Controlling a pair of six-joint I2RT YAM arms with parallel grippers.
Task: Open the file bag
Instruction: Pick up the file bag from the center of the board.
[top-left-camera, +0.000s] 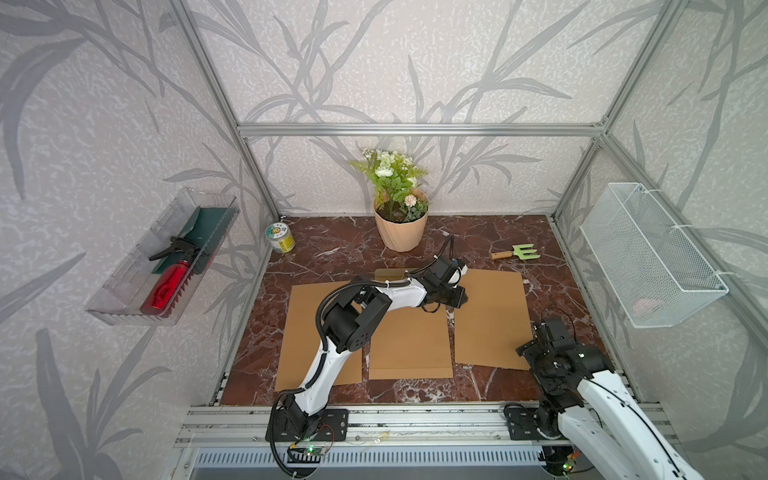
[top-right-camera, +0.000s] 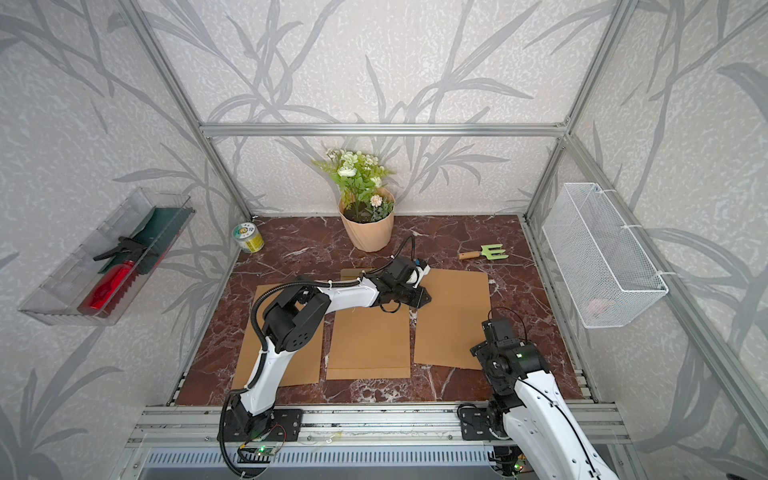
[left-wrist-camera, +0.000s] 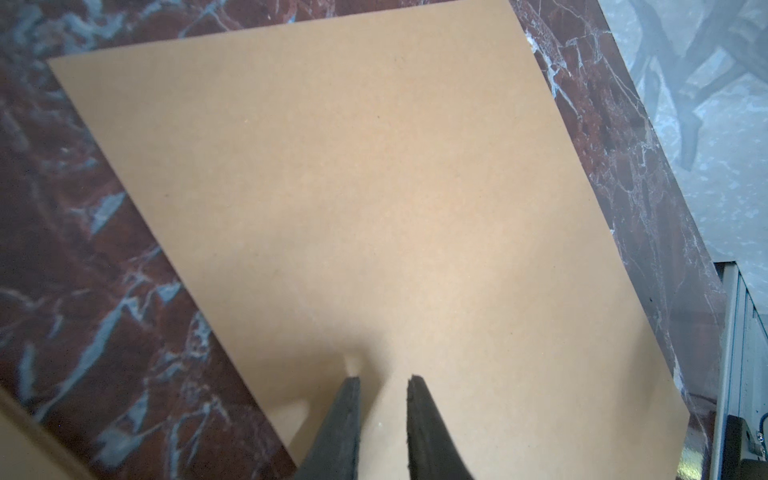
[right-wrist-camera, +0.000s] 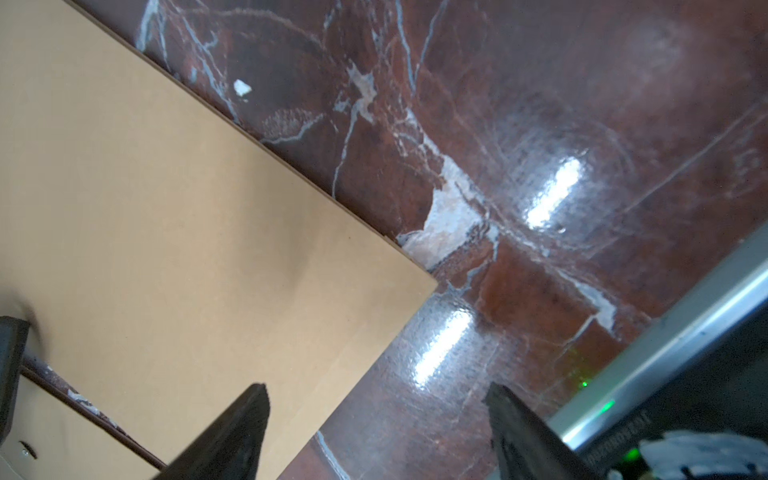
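left hand (left-wrist-camera: 383, 379) over file bag (left-wrist-camera: 332, 187) edge, jaws slightly apart

Bright, even light from above in both top views, frame rails (top-left-camera: 415, 129) bowing near the edges. Two hard white glare streaks on the marble table (right-wrist-camera: 552, 195). Soft shadow pooling on the file bag (left-wrist-camera: 353, 249), foreground blurred.
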